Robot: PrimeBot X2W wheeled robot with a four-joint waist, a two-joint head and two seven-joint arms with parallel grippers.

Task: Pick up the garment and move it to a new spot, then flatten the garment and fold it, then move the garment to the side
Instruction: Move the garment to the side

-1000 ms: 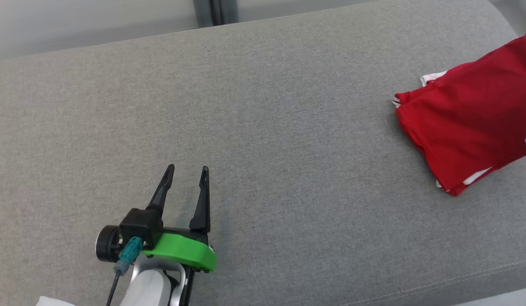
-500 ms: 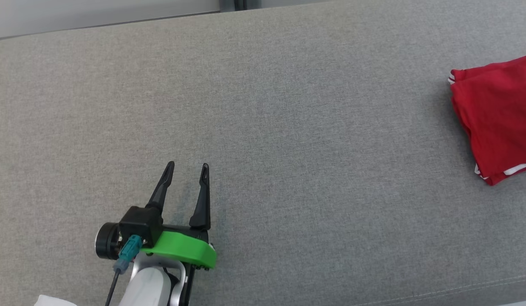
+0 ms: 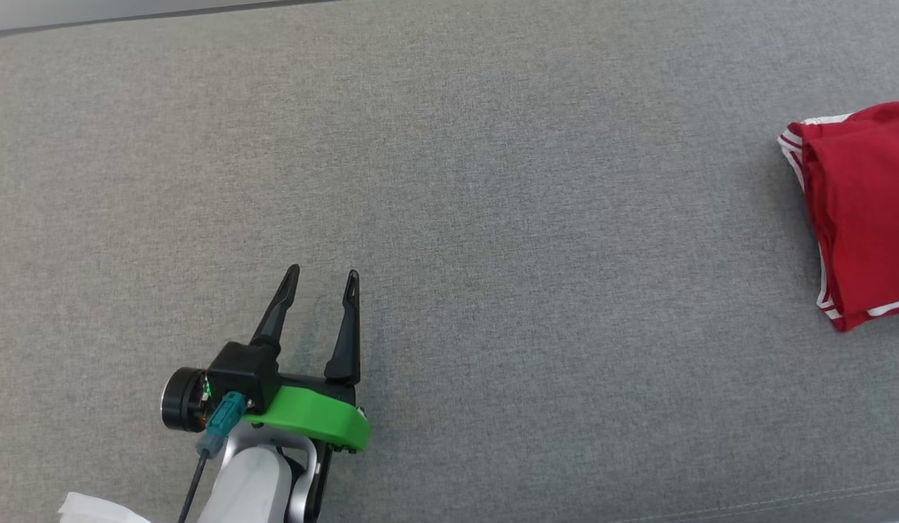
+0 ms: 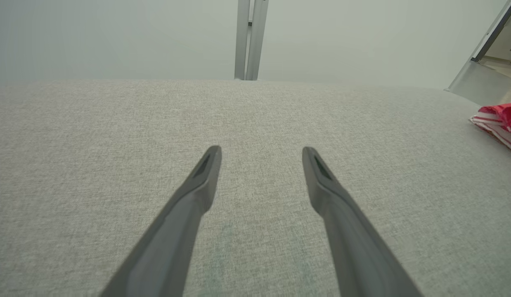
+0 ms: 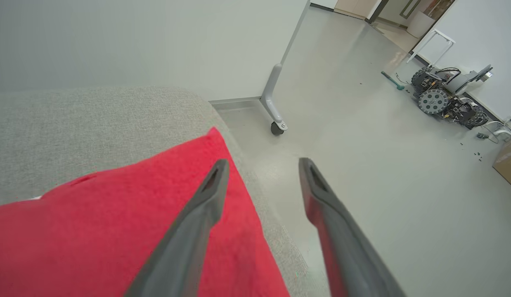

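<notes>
garment (image 3: 863, 218): red w/ white trim, folded into a compact stack, at 3 o'clock in head view, on the right end of the cushion (image 3: 493, 218), near its edge.
l gripper (image 3: 324, 272): at 7 o'clock in head view, fingers apart, nothing between, over bare cushion, well apart from garment.
r gripper (image 5: 263, 161): fingers spread, empty; garment lies below them toward 8 o'clock in right wrist view; touching cloth or not, can't tell.
done (judged): pick-up, flatten and fold look finished; garment seems already set aside.
left (judged): prob. a bit more handling of the garment with r gripper, then backing the arms off.
</notes>
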